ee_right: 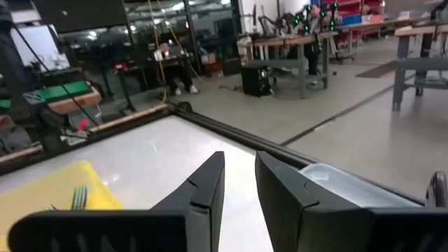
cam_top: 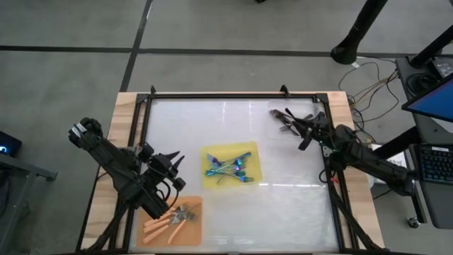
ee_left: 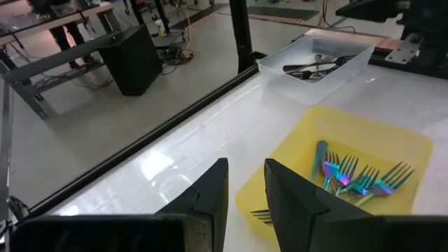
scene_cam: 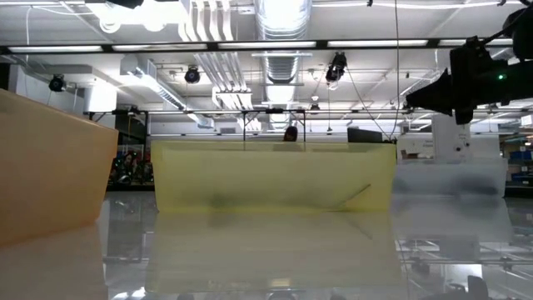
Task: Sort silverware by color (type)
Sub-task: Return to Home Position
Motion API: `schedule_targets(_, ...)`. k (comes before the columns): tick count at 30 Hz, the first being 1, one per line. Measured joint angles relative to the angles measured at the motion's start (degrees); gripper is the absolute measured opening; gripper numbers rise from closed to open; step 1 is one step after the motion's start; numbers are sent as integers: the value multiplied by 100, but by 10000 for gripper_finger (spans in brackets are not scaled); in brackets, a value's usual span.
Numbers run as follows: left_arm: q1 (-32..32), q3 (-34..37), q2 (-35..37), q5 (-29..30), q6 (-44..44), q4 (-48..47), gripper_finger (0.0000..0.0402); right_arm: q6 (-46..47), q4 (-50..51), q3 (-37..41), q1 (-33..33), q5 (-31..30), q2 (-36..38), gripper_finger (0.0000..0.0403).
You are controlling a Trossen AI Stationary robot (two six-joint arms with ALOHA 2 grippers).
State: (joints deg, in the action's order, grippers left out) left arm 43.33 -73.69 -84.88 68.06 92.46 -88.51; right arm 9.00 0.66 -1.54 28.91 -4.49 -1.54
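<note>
On the left, the left gripper hangs above the table, between the orange bin and the yellow bin. In the left wrist view its fingers stand slightly parted by a narrow gap, and we see nothing between them. Just below it in the high view, the orange forks lie bunched in the orange bin at the table's near left corner, handles toward the outer edge and silver heads toward the middle.

At the centre, the blue forks lie crossed in a loose heap inside the yellow bin; the left wrist view shows their teal and violet tines against its yellow floor.

Further right, at the far right corner, the dark forks rest in the clear bin. The right gripper hovers just beside that bin, over its inner edge. Its fingers too are a little apart and empty. We find no fork loose on the table.
</note>
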Motion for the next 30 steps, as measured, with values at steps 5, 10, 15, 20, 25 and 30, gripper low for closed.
schedule_targets(5,-4,2,0,278,-38,57,75,39,-1,-1,0,-1,-268,73)
schedule_targets(10,-4,7,-4,711,-46,469,75,19,8,-2,0,-1,-460,73)
schedule_targets(15,-25,33,-38,1187,-623,1367,75,37,16,-2,0,-1,-530,73)
schedule_targets(20,-210,39,-329,1493,-2098,3182,75,37,18,-2,0,0,-531,73)
schedule_targets(25,-456,39,-895,752,-4071,5534,75,37,23,-2,0,0,-531,73)
schedule_targets(30,-634,-32,-1589,239,-6288,7811,75,39,27,-2,0,-2,-531,73)
